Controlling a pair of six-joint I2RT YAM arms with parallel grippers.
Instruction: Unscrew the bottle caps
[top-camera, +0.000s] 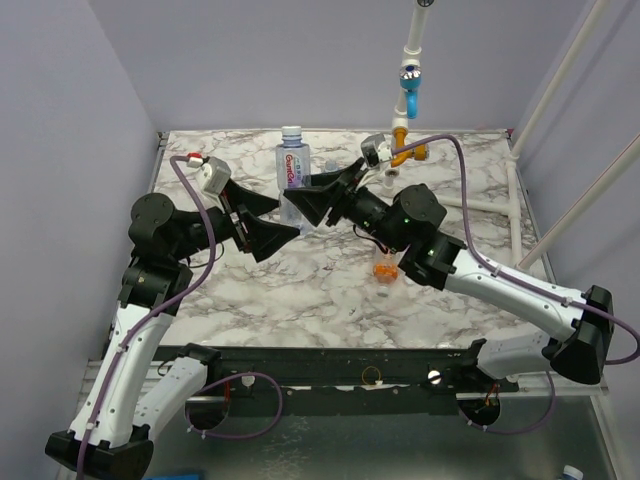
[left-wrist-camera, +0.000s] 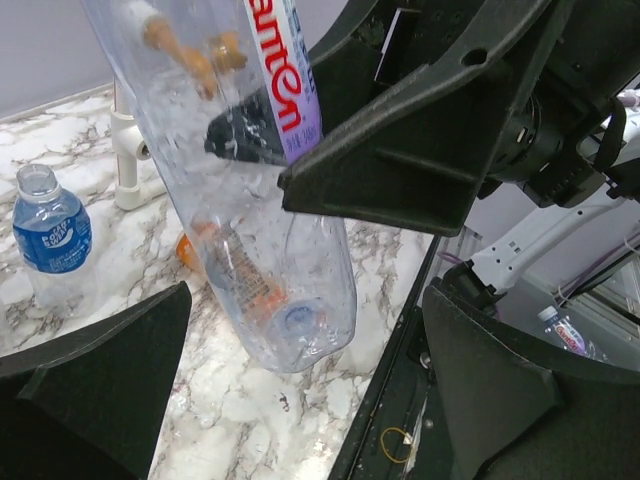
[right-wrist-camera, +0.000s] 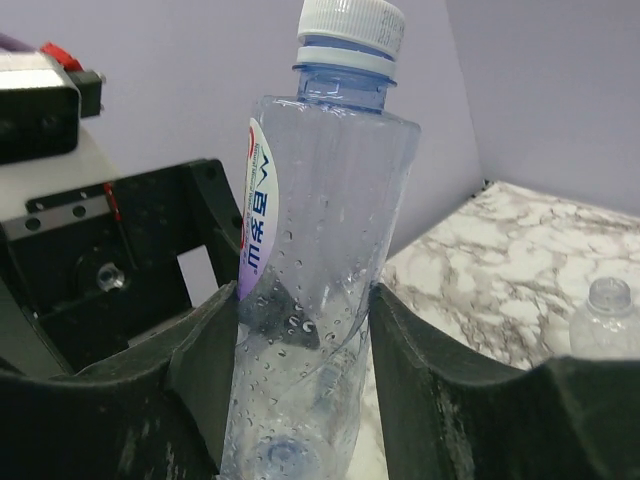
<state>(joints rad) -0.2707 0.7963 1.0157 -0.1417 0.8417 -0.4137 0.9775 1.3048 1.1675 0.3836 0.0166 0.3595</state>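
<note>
A slim clear bottle (top-camera: 292, 168) with a pale label is held up between both grippers, high above the marble table, its white cap (top-camera: 291, 131) screwed on. In the right wrist view, my right gripper (right-wrist-camera: 300, 380) is shut on the bottle (right-wrist-camera: 320, 250), with both fingers pressed against its sides below the cap (right-wrist-camera: 352, 22). My left gripper (top-camera: 285, 220) is open just to the left. In the left wrist view, the bottle's base (left-wrist-camera: 298, 322) hangs between the wide-apart fingers of the left gripper (left-wrist-camera: 300, 400), touching neither. A small orange bottle (top-camera: 385, 268) lies under the right arm.
A blue-labelled bottle (left-wrist-camera: 48, 232) stands on the marble further back. The top of a clear bottle (right-wrist-camera: 606, 318) shows beside the right finger. A white pipe with blue and orange fittings (top-camera: 409, 95) rises at the back. The black front rail (top-camera: 350, 365) borders the table.
</note>
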